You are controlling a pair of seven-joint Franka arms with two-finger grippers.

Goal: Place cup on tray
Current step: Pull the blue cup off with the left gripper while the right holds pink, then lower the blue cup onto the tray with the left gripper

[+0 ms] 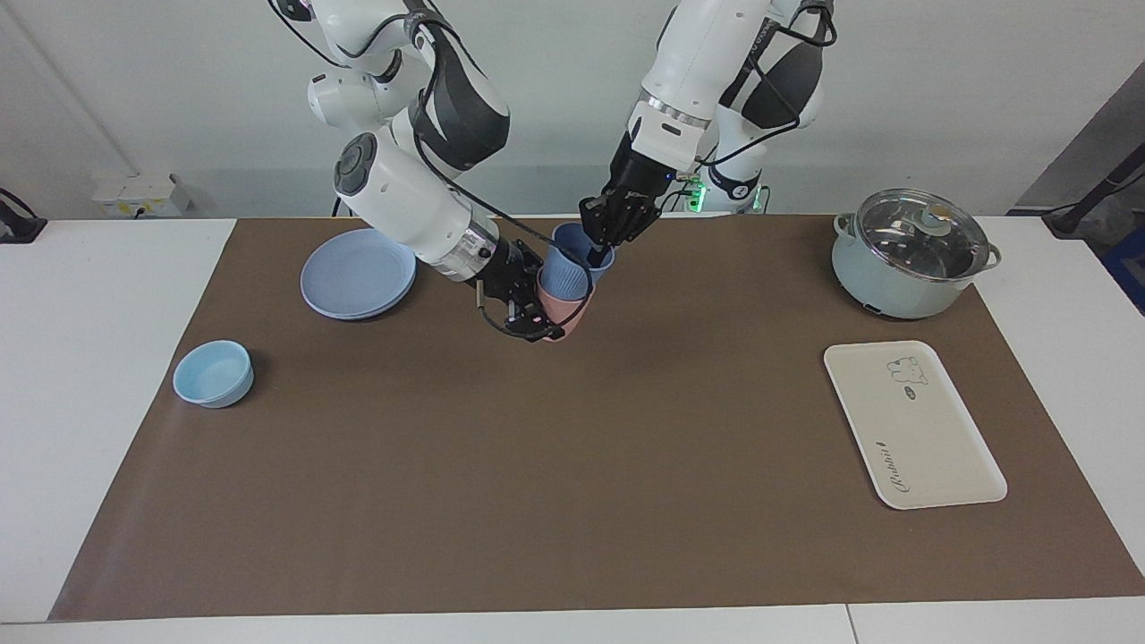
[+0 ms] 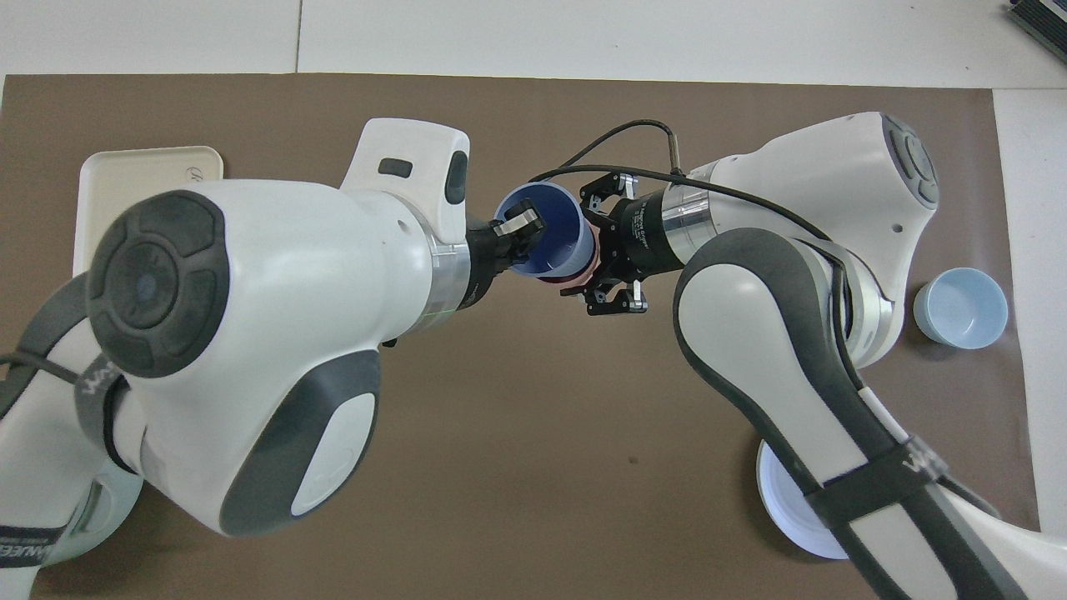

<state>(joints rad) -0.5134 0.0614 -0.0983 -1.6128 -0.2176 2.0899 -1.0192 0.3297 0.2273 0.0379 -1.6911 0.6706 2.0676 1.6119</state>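
Note:
The periwinkle-blue cup (image 1: 565, 273) sits nested in a salmon-pink cup (image 1: 571, 315) held in the air, high above the middle of the mat; the pair is tilted. My left gripper (image 1: 597, 253) is shut on the blue cup's rim, one finger inside it; it shows in the overhead view (image 2: 521, 227) on the blue cup (image 2: 550, 242). My right gripper (image 1: 535, 315) is shut on the pink cup's side, also seen in the overhead view (image 2: 596, 271). The cream tray (image 1: 912, 429) lies toward the left arm's end and holds nothing; the left arm partly hides it in the overhead view (image 2: 142, 179).
A round blue plate (image 1: 358, 273) lies toward the right arm's end, near the robots. A light-blue bowl (image 1: 213, 373) sits at the mat's edge on that end. A lidded pot (image 1: 908, 255) stands nearer to the robots than the tray.

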